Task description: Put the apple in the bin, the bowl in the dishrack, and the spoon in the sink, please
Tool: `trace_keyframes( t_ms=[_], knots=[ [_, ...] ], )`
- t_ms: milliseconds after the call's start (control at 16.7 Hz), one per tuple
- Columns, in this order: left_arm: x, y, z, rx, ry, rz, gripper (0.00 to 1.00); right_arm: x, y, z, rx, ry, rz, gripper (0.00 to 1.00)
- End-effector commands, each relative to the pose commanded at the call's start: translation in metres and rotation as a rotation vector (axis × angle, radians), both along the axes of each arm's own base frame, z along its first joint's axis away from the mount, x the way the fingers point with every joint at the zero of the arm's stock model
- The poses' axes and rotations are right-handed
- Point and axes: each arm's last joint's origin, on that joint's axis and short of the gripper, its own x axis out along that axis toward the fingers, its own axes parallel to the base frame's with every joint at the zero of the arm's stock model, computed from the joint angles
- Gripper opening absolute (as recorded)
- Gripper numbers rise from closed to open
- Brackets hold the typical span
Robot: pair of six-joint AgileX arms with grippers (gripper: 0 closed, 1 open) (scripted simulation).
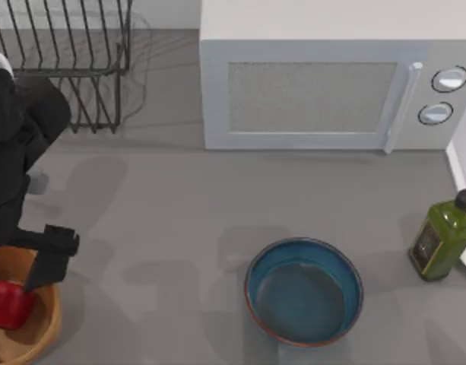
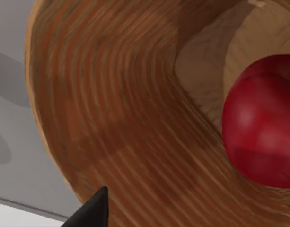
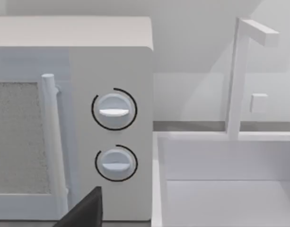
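Microwave (image 1: 331,91) backs the table (image 1: 172,228), out of the way. Dishrack (image 1: 69,53) stands at the far left corner, empty, waiting for the bowl (image 1: 304,291), which sits upright near the front, untouched. Bin (image 1: 35,334) sits front left; apple (image 1: 8,304) lies inside it, so that part looks done. Left gripper (image 1: 46,262) hangs over the bin rim, arm bent down from the left edge; cannot tell how its jaws stand. The right wrist camera faces the sink (image 3: 225,184).

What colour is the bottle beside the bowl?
Olive green with a black cap, clearest in the top view.
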Motion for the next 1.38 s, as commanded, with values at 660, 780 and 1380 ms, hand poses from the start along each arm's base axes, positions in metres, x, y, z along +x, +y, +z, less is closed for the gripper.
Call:
trace_keyframes(
  t_ms=[660,780,1380],
  knots=[
    [-0.059,0.039,-0.003,-0.276,-0.459,0.084,1.0,0.0,0.0,0.0,0.0,0.0,0.0,1.0],
    [-0.083,0.047,-0.011,-0.328,-0.644,0.059,1.0,0.0,0.0,0.0,0.0,0.0,0.0,1.0],
    [-0.137,0.058,-0.044,-0.303,-1.534,-0.223,1.0,0.0,0.0,0.0,0.0,0.0,0.0,1.0]
  ],
)
